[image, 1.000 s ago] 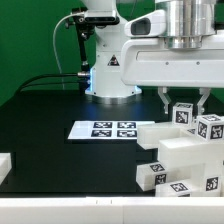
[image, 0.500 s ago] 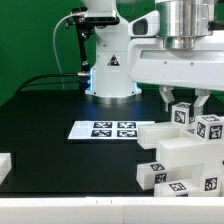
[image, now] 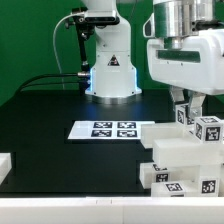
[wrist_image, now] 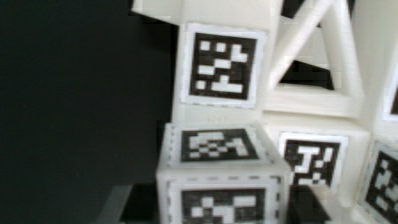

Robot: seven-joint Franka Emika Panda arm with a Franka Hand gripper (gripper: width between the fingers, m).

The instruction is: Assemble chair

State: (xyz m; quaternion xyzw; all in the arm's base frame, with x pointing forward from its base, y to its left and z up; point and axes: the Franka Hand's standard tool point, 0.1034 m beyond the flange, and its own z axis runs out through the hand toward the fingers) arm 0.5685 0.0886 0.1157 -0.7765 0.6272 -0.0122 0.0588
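The chair shows as chunky white tagged parts joined in a cluster (image: 185, 152) at the exterior view's right. My gripper (image: 189, 108) comes down onto the top of this cluster. Its two fingers are shut on a small tagged white block (image: 185, 116). In the wrist view that same block (wrist_image: 222, 195) fills the space in my gripper (wrist_image: 228, 207), with a dark finger (wrist_image: 150, 203) on each side. Beyond it stand a tall tagged panel (wrist_image: 222, 65) and white slanted bars (wrist_image: 329, 45). Another tagged cube (image: 210, 128) sits just beside the held block.
The marker board (image: 105, 129) lies flat on the black table, left of the chair parts. A loose white piece (image: 4, 166) shows at the exterior view's left edge. The arm's white base (image: 110, 72) stands at the back, with cables running off to the left.
The gripper has turned in place. The fingers have closed on the block.
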